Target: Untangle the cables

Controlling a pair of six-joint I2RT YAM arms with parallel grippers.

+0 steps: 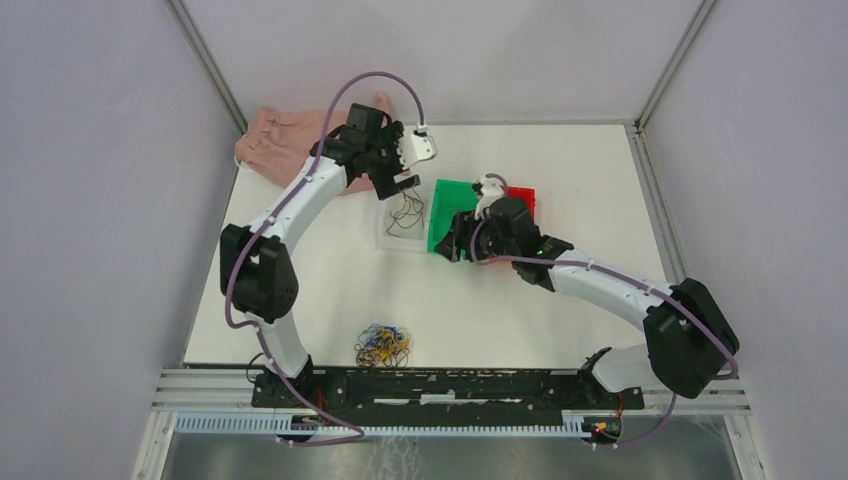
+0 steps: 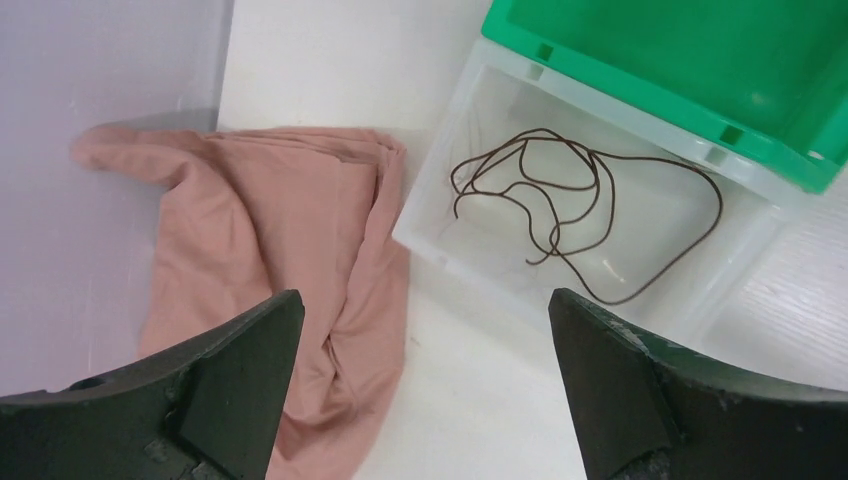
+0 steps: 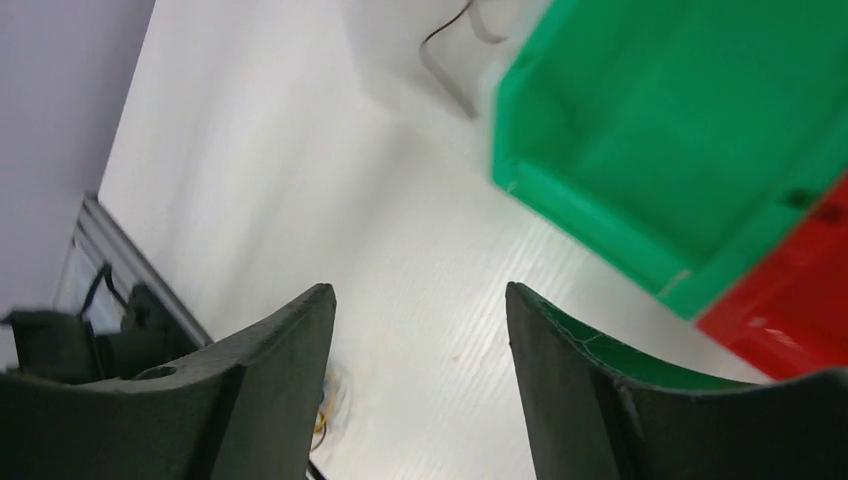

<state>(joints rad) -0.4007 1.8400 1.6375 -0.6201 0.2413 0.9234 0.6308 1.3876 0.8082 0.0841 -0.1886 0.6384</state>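
Note:
A dark brown cable [image 2: 560, 205] lies loose in the clear bin [image 2: 500, 265], seen from above as thin loops [image 1: 406, 213]. A tangled bunch of yellow-orange, blue and dark cables [image 1: 382, 344] rests near the table's front edge; a sliver of it [image 3: 322, 400] shows beside the left finger of my right gripper. My left gripper [image 2: 425, 375] hangs open and empty above the table between the pink cloth and the clear bin [image 1: 402, 225]. My right gripper [image 3: 420, 340] is open and empty, hovering over the table by the green bin [image 3: 660, 130].
A pink cloth [image 2: 270, 260] lies crumpled at the back left corner [image 1: 285, 145]. A green bin [image 1: 455, 205] and a red bin [image 1: 525, 195] stand side by side right of the clear bin. Grey walls enclose the table.

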